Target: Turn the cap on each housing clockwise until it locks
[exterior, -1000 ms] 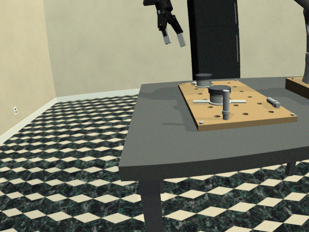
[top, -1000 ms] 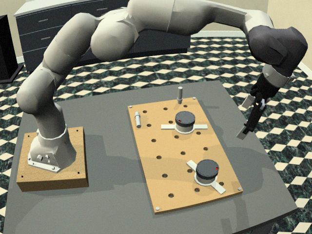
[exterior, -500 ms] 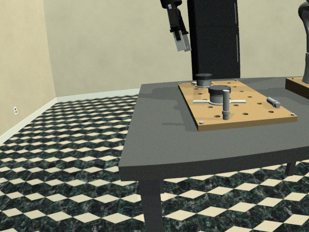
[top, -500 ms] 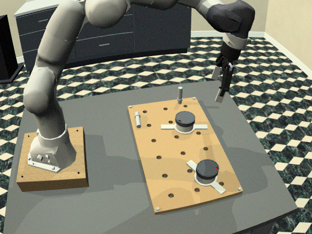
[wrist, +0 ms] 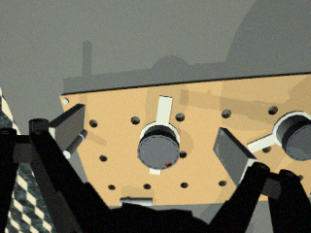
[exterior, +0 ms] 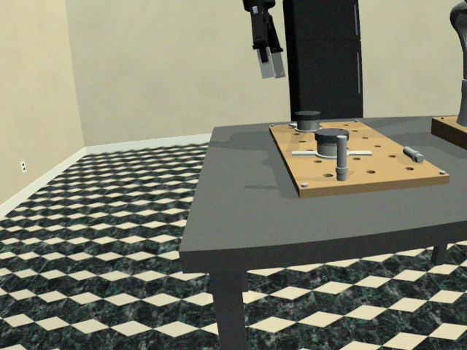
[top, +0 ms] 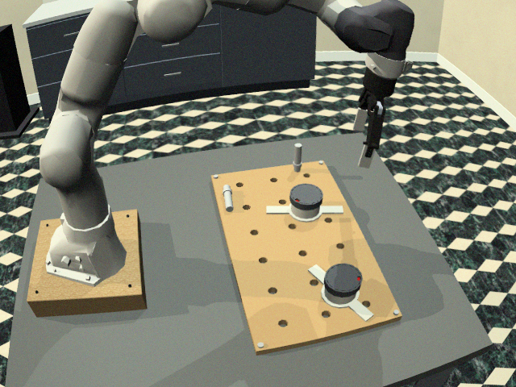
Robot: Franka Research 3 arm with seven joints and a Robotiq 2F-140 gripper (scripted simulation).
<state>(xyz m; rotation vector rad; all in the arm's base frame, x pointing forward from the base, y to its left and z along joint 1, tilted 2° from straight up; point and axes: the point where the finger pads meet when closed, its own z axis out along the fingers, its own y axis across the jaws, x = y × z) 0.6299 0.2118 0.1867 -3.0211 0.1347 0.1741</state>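
While our pincer [top: 363, 143] [exterior: 273, 77] [wrist: 152, 128] hangs spread wide above the worktop [top: 187, 266] [exterior: 241, 211] [wrist: 146, 29], holding nothing, both dark caps [top: 305, 193] [exterior: 331, 134] [wrist: 158, 151] sit on their upright housings [top: 305, 210] [exterior: 328, 148] [wrist: 159, 130] on the pegboard [top: 287, 270] [exterior: 339, 191] [wrist: 204, 165]. We judge this as the approach to a cap, probably the one in mid-view at the wrist. Next we need to centre over it, descend level, grip its rim and twist clockwise to the stop.

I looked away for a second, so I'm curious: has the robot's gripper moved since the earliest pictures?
Yes. The gripper has shifted in the top view toward the far edge of the table.
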